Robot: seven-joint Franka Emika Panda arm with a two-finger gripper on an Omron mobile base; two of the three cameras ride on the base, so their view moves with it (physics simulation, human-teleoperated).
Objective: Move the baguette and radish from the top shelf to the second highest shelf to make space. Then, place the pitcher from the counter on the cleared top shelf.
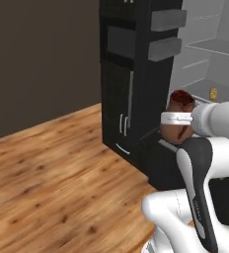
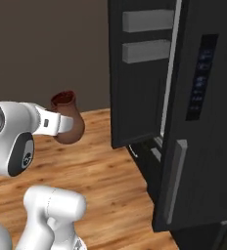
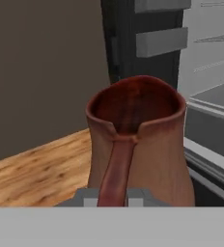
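Note:
My gripper is shut on the thin loop handle of the reddish-brown pitcher. The pitcher hangs upright in the air in front of the open fridge, its open mouth facing the hand camera. From the bases I see the pitcher at the end of my white hand. Inside the fridge, the pale top shelf looks bare. A golden-brown bit of the baguette lies on the second highest shelf below it. The radish and the counter are out of view.
The fridge's left door stands open with two grey bins above the pitcher. Its other door, with a long handle, stands open on the right. Wooden floor spreads to the left below a brown wall.

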